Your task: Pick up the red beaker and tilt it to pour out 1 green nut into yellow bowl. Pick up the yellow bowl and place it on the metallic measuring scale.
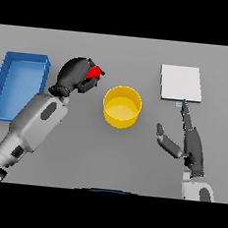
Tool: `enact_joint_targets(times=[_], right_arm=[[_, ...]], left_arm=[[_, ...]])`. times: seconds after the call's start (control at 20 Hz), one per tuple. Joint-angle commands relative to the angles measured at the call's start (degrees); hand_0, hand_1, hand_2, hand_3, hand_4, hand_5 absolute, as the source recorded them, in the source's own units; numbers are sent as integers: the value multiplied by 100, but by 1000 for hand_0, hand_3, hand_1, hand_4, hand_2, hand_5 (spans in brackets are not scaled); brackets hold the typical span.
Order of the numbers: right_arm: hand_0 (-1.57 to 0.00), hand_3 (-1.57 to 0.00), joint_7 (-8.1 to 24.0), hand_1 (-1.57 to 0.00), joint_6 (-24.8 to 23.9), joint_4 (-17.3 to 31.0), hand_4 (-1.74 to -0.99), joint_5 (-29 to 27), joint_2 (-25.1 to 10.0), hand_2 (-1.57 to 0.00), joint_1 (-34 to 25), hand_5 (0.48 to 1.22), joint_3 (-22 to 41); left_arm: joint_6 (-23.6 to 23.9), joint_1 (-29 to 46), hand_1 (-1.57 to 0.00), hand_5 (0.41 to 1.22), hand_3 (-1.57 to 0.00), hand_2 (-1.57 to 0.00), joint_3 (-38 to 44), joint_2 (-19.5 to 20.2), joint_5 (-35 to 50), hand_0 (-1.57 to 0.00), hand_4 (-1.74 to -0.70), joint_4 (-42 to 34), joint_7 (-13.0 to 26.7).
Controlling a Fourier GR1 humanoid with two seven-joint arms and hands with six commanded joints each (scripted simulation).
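Left hand, upper left of centre: curled tight round red beaker, held clear of the grey tabletop. Left forearm rising diagonally from lower left corner, white and grey shell, dark wrist.

Red beaker: just left of and above yellow bowl, apart from it. Only a small red wedge visible between the dark fingers; rest of body covered by the hand. Tilt and mouth direction not readable. Contents not visible.

Right hand, lower right: relaxed, fingers straight and pointing toward top of frame, thumb splayed to the left. Holding nothing. Longest fingertip reaching near edge of measuring scale; contact or gap there not resolvable.

Yellow bowl: centre of frame, upright on tabletop, round, straight-walled, smooth matt yellow. Interior paler yellow; no nut discernible inside.

Measuring scale: upper right, flat pale square plate, small light tab at its lower edge. Bare on top.

Blue tray: far left, rectangular, raised walls, open top.
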Motion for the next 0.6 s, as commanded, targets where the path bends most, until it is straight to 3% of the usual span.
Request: enact_joint_targets(times=[0.0,0.25,0.35,0.4,0.55], right_arm=[[1,1,40,1,4,-63,-1256,4,19,1,-14,690,24],[1,1,-33,1,1,-16,-1274,34,23,1,58,704,41],[1,1,-33,1,-6,-39,-1284,3,22,1,60,705,13],[1,1,-38,1,-14,-6,-1283,-20,68,1,31,702,18],[1,1,-119,1,-1,61,-1288,-164,113,1,33,685,-51]], left_arm=[[-68,-164,-1570,1127,-1569,-1570,-213,43,-254,-1570,-1739,32,134],[-457,-648,-1571,1190,-1570,-1571,-982,311,-998,-1571,-1740,189,157],[-680,-898,-1571,1201,-1571,-1571,-1232,419,-1222,-1571,-1649,254,90],[-800,-1016,-1571,1205,-1571,-1571,-1355,457,-1323,-1571,-1666,266,94],[-1338,-1401,-1571,1213,-1327,-1571,-1814,526,-1607,-1571,-1695,441,-43]])
